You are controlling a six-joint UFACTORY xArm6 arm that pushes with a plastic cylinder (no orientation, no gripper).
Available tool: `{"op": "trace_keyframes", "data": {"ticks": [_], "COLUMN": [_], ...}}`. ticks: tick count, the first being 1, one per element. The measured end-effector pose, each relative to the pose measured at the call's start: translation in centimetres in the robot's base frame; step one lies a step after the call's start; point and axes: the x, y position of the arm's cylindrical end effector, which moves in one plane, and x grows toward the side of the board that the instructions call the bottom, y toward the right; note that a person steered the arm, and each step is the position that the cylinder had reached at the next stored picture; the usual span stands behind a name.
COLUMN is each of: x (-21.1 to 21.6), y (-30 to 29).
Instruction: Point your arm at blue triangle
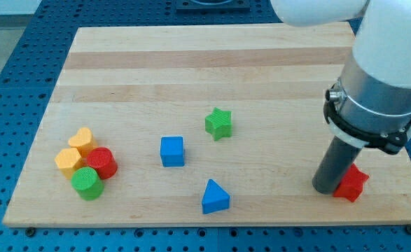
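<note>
The blue triangle (pixel 215 197) lies on the wooden board (pixel 191 84) near the view's bottom, a little right of centre. My tip (pixel 326 189) is the lower end of the dark rod at the view's lower right, well to the right of the blue triangle. It stands against the left side of a red star-shaped block (pixel 352 185). A blue cube (pixel 171 151) sits up and to the left of the triangle.
A green star (pixel 219 124) lies near the board's middle. At the view's lower left a yellow heart (pixel 83 141), a yellow block (pixel 68 162), a red cylinder (pixel 101 163) and a green cylinder (pixel 87 183) cluster together. The arm's white body (pixel 387 49) fills the upper right.
</note>
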Motion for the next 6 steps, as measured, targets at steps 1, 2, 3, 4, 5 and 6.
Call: {"op": "trace_keyframes", "data": {"ticks": [1,2,3,4,5,6], "x": [-0.2,-0.5,0.0,2.8,4.1,4.1], "y": [-2.0,-6.6,-7.9,-9.6,-10.8,-11.1]}}
